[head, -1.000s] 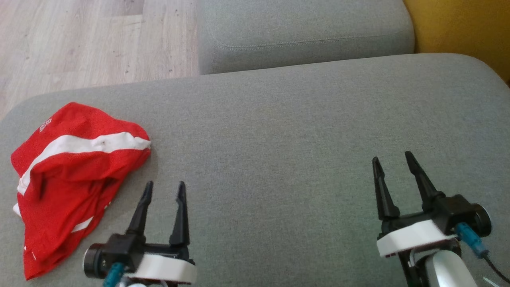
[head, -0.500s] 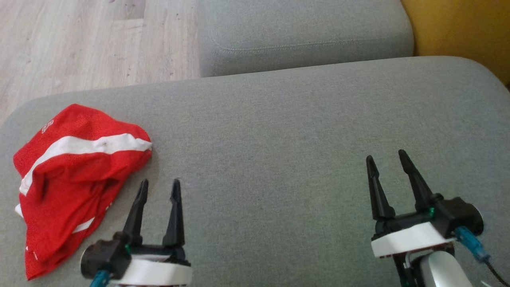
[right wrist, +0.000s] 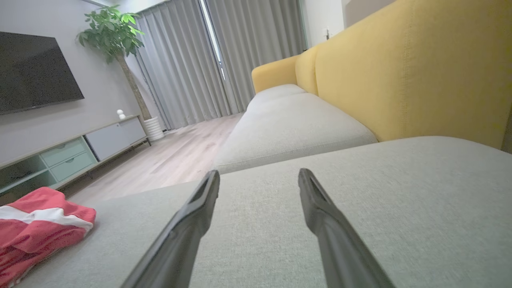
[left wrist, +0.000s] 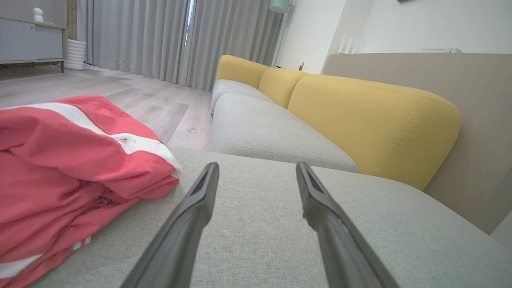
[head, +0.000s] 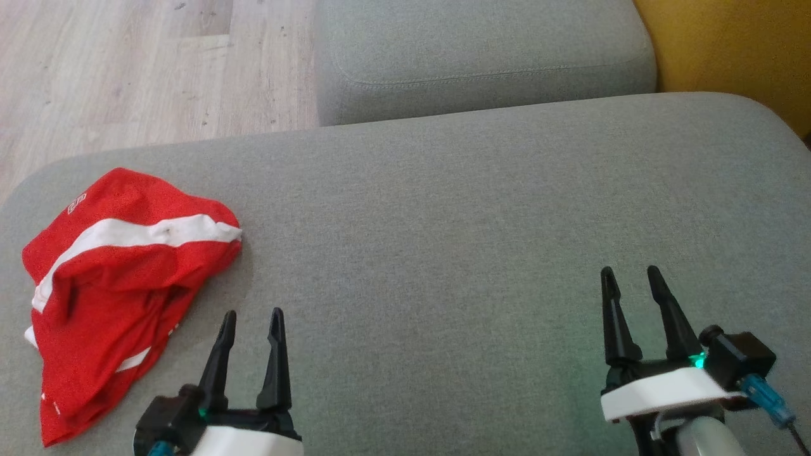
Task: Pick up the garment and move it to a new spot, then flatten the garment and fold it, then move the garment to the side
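The garment [head: 120, 285] is lying on the big grey seat cushion [head: 443, 209], far over on the robot's left side, close to the cushion's left edge. It is bright red. A wide white stripe is running across its top part. A smaller bit of white is peeking out lower down, and a tiny white mark is sitting near its far corner. The cloth is not lying flat. It is bunched up in a soft heap, with wrinkles going across it and one flap folding over the rest.

In the left wrist view the garment [left wrist: 60, 160] is looking thick and puffy, with layers piling on each other. A little dark spot is showing on the white stripe there. In the right wrist view the garment [right wrist: 40, 228] is sitting far off at the left.

The left gripper [head: 253, 312] is waiting just beside the garment's right edge, not touching it. Its two dark fingers are standing apart and holding nothing. The right gripper [head: 630, 269] is waiting over the right side of the same cushion, well apart from the garment. Its fingers are standing apart too, with nothing between them.

A second grey cushion [head: 481, 50] is sitting behind the big one. A pale wooden floor [head: 127, 63] is showing past the garment, and a yellow backrest [head: 728, 44] is standing at the far right.
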Robot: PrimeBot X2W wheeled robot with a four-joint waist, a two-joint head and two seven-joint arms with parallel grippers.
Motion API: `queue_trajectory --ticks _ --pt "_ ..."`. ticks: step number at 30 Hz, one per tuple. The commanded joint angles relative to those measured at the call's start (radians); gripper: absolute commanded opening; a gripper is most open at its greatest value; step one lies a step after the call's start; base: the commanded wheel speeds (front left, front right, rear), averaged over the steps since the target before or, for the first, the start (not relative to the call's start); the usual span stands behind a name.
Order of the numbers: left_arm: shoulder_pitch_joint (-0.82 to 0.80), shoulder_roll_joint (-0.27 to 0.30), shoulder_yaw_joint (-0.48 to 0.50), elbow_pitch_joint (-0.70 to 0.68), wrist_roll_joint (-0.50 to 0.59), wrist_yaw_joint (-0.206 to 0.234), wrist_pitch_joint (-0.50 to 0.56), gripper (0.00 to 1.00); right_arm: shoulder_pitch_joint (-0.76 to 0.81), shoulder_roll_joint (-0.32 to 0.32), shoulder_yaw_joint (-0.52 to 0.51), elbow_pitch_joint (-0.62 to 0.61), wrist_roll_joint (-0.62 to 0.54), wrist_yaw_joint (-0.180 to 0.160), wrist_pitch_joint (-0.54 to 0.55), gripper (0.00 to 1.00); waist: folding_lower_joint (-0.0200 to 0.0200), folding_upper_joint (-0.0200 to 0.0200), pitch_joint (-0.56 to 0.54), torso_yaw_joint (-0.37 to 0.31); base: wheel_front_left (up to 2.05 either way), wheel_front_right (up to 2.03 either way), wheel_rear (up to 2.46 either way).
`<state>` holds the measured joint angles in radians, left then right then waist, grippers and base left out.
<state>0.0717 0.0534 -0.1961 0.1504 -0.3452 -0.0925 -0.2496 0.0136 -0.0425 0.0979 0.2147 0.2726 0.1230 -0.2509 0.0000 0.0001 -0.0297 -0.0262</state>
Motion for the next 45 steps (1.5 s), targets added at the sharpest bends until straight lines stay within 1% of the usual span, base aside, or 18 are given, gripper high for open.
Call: queue_trajectory --ticks 1,7,13,19,22,24,35,39,45 --pt "-0.029 -0.003 0.021 -0.016 -0.004 0.0 -0.012 1.0 -0.033 -0.008 0.013 -0.012 -0.01 0.008 -0.011 1.0 0.0 -0.0001 0.0 -0.002 0.0 0.0 0.0" --pt "-0.034 -0.003 0.014 0.001 0.002 0.001 -0.012 1.0 -0.048 -0.008 0.0 0.041 -0.029 0.008 -0.011 1.0 0.0 -0.0001 0.0 -0.006 0.0 0.0 0.0" --pt "-0.041 -0.003 0.018 -0.003 0.001 0.004 -0.012 1.0 -0.052 -0.008 0.0 0.046 -0.033 0.008 -0.011 1.0 0.0 -0.0001 0.004 -0.001 0.0 0.0 0.0" --pt "-0.044 -0.003 0.027 -0.005 0.002 0.012 -0.012 1.0 -0.052 -0.008 0.019 0.04 -0.029 0.008 -0.011 1.0 0.0 -0.0001 -0.001 0.027 0.0 0.0 0.0" --pt "-0.037 -0.003 0.041 -0.003 0.013 0.032 -0.012 1.0 -0.048 -0.008 0.04 0.028 -0.052 0.008 -0.011 1.0 0.0 -0.0001 -0.008 0.054 0.0 0.0 0.0" --pt "-0.032 -0.003 0.049 -0.003 0.016 0.036 -0.012 1.0 -0.042 -0.008 0.056 0.025 -0.055 0.008 -0.011 1.0 0.0 -0.0001 -0.013 0.076 0.0 0.0 0.0" --pt "-0.007 -0.003 0.101 -0.016 0.044 0.038 -0.012 1.0 -0.018 -0.008 0.121 0.018 -0.004 0.008 -0.011 1.0 0.0 -0.0001 -0.036 0.208 0.0 0.0 0.0" --pt "0.006 -0.003 0.115 -0.023 0.045 0.044 -0.012 1.0 -0.01 -0.008 0.165 0.02 0.0 0.008 -0.011 1.0 0.0 -0.0001 -0.043 0.246 0.0 0.0 0.0" --pt "0.019 -0.003 0.126 -0.028 0.053 0.042 -0.012 1.0 -0.002 -0.008 0.171 0.011 0.021 0.008 -0.011 1.0 0.0 -0.0001 -0.047 0.289 0.0 0.0 0.0"
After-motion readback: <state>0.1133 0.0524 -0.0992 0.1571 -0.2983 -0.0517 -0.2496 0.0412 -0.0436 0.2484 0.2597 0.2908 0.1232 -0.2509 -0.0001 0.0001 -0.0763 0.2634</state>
